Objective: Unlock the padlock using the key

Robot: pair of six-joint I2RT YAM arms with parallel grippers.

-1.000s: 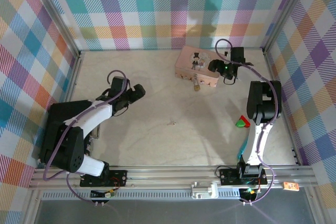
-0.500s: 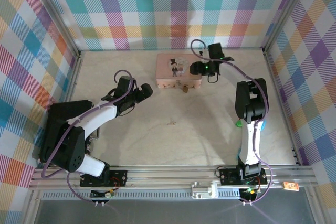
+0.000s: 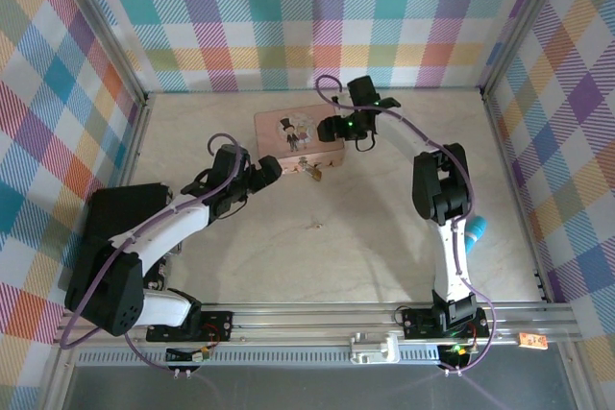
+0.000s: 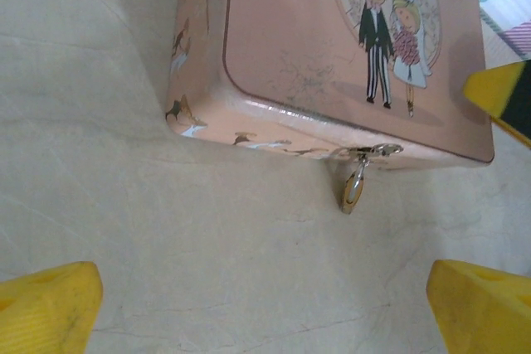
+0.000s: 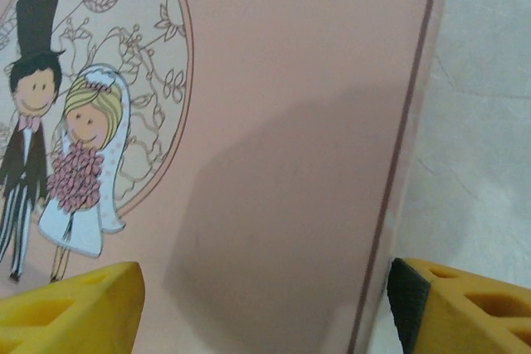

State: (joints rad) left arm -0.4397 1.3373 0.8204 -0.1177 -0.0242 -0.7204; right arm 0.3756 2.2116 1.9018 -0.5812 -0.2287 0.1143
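The pink tin (image 3: 296,133) lies at the back middle of the table, and the small brass padlock (image 3: 313,173) hangs from the hasp on its near side. In the left wrist view the padlock (image 4: 354,186) dangles below the tin's (image 4: 315,47) front edge. My left gripper (image 3: 266,171) is open just left of the padlock, with its yellow fingertips (image 4: 46,308) wide apart over bare table. My right gripper (image 3: 332,128) is open at the tin's right end, one finger (image 5: 70,308) over the lid (image 5: 274,122) and the other at its edge. The tiny key (image 3: 312,226) lies on the table nearer the front.
A teal-blue thing (image 3: 477,229) sits beside the right arm's lower link. Checked walls close in the table at the back and on both sides. An aluminium rail (image 3: 317,319) runs along the front.
The tin has slid left along the back of the table together with my right gripper, turning as it went. My left gripper has moved only a little, and the tin has come close to it.
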